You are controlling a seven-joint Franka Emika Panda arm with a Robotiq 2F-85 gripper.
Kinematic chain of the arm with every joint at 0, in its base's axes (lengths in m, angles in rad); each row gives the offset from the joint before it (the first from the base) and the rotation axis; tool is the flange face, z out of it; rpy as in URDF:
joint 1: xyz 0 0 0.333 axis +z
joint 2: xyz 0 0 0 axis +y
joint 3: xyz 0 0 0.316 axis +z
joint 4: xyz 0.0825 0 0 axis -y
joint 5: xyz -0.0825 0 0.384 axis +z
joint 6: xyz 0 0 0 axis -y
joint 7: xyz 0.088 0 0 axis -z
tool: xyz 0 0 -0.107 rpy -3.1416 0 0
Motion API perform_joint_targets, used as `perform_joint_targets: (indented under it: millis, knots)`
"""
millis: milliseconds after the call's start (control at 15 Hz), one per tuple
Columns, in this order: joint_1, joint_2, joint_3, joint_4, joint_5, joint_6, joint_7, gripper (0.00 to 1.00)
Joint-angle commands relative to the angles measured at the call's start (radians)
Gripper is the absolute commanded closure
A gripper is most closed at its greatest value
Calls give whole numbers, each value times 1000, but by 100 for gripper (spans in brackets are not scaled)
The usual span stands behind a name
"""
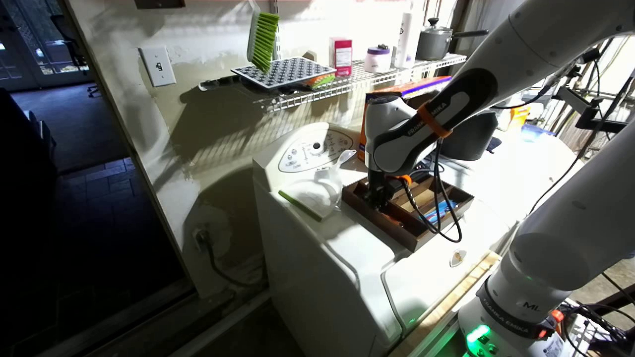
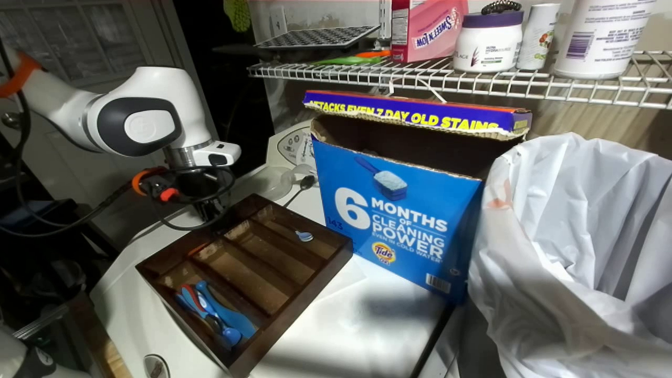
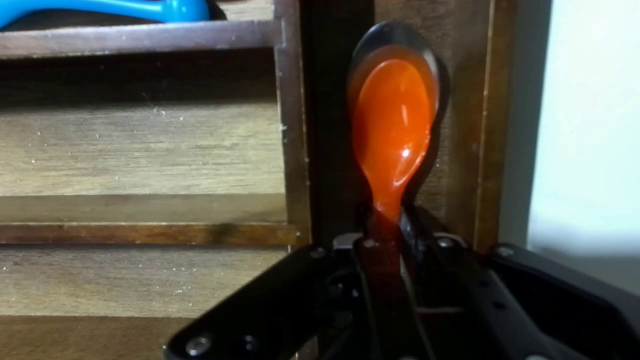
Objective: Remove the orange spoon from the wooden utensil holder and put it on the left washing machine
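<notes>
The wooden utensil holder (image 3: pixel 292 140) is a dark-brown divided box; it shows in both exterior views (image 1: pixel 382 225) (image 2: pixel 294 294). It rests on the white top of the washing machine (image 1: pixel 357 240). The orange spoon (image 3: pixel 395 117) is in the long side compartment in the wrist view, bowl pointing away from the gripper, over a dark metallic spoon (image 3: pixel 395 32). A bit of orange shows in both exterior views (image 1: pixel 392 218) (image 2: pixel 197 250). My gripper (image 3: pixel 387 225) is shut on the spoon's handle, pointing down into the compartment (image 1: pixel 377 196) (image 2: pixel 210 210). The handle's far end is hidden by the fingers.
Blue utensils (image 2: pixel 220 312) lie in another compartment. A clear plastic item with a green edge (image 1: pixel 317 196) stands beside the holder. A blue Tide box (image 2: pixel 394 210), a lined bin (image 2: pixel 567 252) and a wire shelf (image 2: pixel 451 76) are close by. Cables hang from the arm.
</notes>
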Motion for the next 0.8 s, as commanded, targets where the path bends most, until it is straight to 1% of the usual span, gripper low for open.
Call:
perform_joint_targets:
  millis: [0,467,733]
  knots:
    - [7,4,3,17,20,-2,0,96]
    - [5,-32,4,31,16,-24,-1,96]
    - [1,-84,15,28,-11,-63,16,96]
